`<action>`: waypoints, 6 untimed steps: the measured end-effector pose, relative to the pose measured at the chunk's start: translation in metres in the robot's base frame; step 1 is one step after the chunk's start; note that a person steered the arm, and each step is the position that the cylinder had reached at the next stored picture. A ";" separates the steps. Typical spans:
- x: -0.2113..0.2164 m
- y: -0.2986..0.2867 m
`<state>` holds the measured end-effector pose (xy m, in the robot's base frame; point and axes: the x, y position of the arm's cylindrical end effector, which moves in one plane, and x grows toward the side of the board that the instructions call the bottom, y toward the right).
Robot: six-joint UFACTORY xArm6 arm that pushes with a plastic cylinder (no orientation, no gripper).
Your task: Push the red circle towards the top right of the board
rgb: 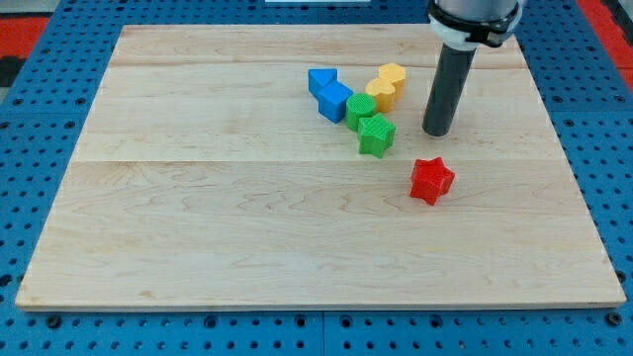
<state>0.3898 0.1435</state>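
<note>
Nearest the view's bottom: red star (431, 180), ribbed plastic, alone on pale wooden board (247, 237). Above it, dark round rod, my tip (438, 132) bare, holding nothing, right of a touching cluster: green star (376, 134), green cylinder (358, 110), blue cube (335, 101), blue triangle (320, 79), two yellow blocks (388, 86). No red circle visible.

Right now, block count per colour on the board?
Blue: 2, a triangle-like block and a cube
Green: 2, a round block and a star
Yellow: 2, one block and another in front of it
Red: 1, a star; no red circle shows
Total: 7
My tip sits right of the cluster, above the red star.
</note>
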 end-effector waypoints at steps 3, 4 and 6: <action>-0.027 0.021; -0.042 0.023; -0.081 0.085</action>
